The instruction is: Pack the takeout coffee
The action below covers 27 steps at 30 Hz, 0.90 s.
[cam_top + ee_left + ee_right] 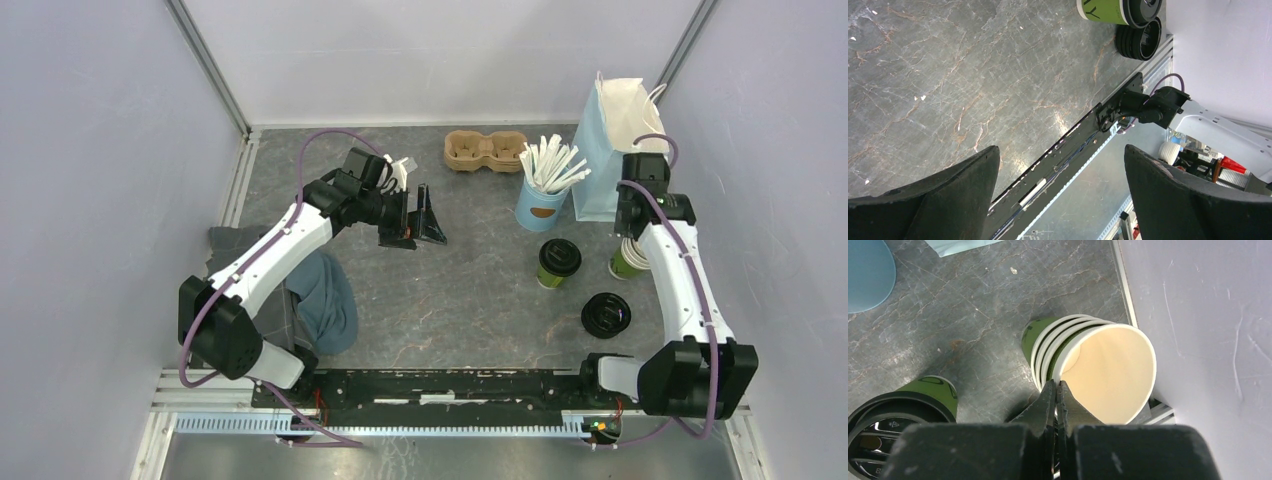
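Green lidded cup [1103,12]: "Y" on side.
Left claw [1060,150]: wide open, empty.
Right claw [1055,390]: closed at rim of stacked cups [1098,365].

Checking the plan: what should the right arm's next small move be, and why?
Probably a small straight lift. The right gripper appears shut on the rim of the top cup in the lidless stack, one finger inside and one outside, so a slight raise should show whether that cup separates alone.

Takeout coffee [898,410] — lid partly beyond right-wrist view's edge
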Each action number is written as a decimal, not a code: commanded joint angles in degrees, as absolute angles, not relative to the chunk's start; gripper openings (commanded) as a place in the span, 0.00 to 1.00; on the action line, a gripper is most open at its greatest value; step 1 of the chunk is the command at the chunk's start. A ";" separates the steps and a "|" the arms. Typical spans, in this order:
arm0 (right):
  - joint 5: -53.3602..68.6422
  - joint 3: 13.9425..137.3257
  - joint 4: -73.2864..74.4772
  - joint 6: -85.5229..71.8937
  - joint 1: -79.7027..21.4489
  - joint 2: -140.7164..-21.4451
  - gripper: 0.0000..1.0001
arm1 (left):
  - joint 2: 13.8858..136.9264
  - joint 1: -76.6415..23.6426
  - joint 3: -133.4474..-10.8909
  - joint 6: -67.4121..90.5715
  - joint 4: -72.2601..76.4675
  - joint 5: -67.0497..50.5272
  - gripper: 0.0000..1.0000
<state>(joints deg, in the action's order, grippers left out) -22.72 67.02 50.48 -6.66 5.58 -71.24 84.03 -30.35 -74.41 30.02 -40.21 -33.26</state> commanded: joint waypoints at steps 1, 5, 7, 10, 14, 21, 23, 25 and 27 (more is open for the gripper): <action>-31.59 68.34 50.60 -6.63 3.52 -69.53 0.00 | 84.27 -30.50 -76.59 27.95 -39.51 -34.54 1.00; -32.00 69.12 51.32 -6.63 1.94 -69.00 0.00 | 83.96 -30.54 -76.31 27.99 -39.46 -34.51 1.00; -31.48 67.23 49.17 -6.17 1.56 -68.27 0.00 | 83.85 -30.50 -76.15 28.16 -39.46 -34.47 1.00; -32.23 69.44 52.51 -5.76 1.28 -70.40 0.00 | 83.89 -30.51 -76.26 28.21 -39.46 -34.60 1.00; -34.06 76.49 54.04 -5.14 0.49 -69.24 0.00 | 83.62 -30.51 -75.67 28.62 -39.23 -34.74 1.00; -35.78 89.81 63.15 -6.34 -2.42 -69.85 0.00 | 82.79 -30.41 -75.62 30.03 -38.69 -34.13 1.00; -36.18 93.90 65.49 -5.81 -3.44 -69.95 0.00 | 81.93 -30.41 -75.51 30.92 -38.73 -33.22 1.00; -33.15 96.03 65.63 -3.92 -4.04 -69.14 0.00 | 81.07 -30.45 -75.19 32.12 -38.67 -32.67 0.99; -23.85 93.38 62.17 -1.03 -6.53 -66.62 0.00 | 79.56 -30.43 -74.84 33.82 -38.67 -31.71 0.99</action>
